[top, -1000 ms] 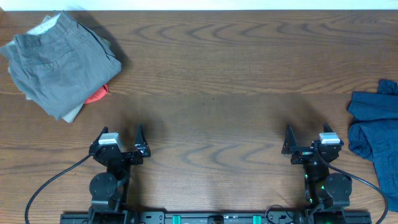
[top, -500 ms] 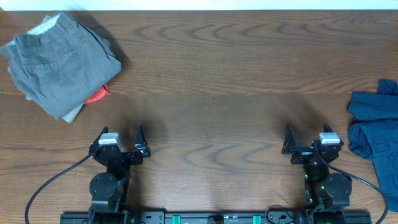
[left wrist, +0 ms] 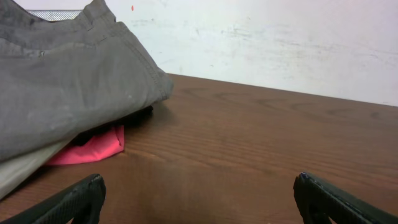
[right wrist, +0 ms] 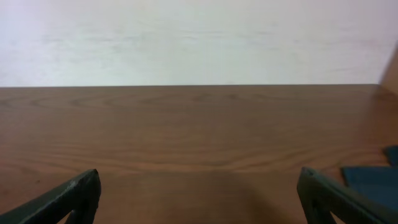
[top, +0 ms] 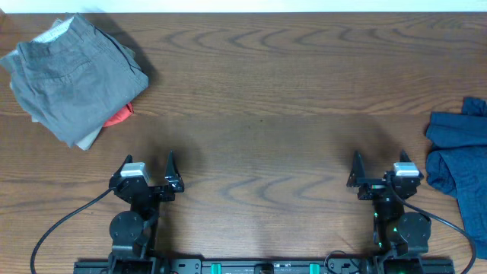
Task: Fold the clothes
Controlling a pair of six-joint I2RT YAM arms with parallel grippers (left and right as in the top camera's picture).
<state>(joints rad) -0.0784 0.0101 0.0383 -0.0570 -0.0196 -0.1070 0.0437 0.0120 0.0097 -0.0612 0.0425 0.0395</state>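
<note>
At the right edge of the overhead view, crumpled and unfolded: the dark navy shorts [top: 455,164], partly cut off by the frame, lying on the brown wooden table [top: 259,84]. Just left of them, near but not touching, the right gripper [top: 378,169], jaws spread wide with only wood grain showing between the fingers, well above the bottom right of the table. In the right wrist view, only a blue corner of the shorts at the lower right, beyond the right-hand fingertip, with a pale wall [right wrist: 199,37] behind the tabletop. Toward the bottom left of the overhead view, the left gripper [top: 147,166], likewise spread wide and holding no cloth, well apart from both heaps. At the upper left, a folded pair of grey-khaki shorts [top: 72,76], with a small orange-red garment [top: 119,116] poking out from under the lower right corner and a paler beige layer [top: 91,138] beneath. Same stack filling the upper left of the left wrist view, orange-red cloth tucked below the grey fold and touching the table. Black cables [top: 61,221] trailing from both grippers towards the bottom corners
</note>
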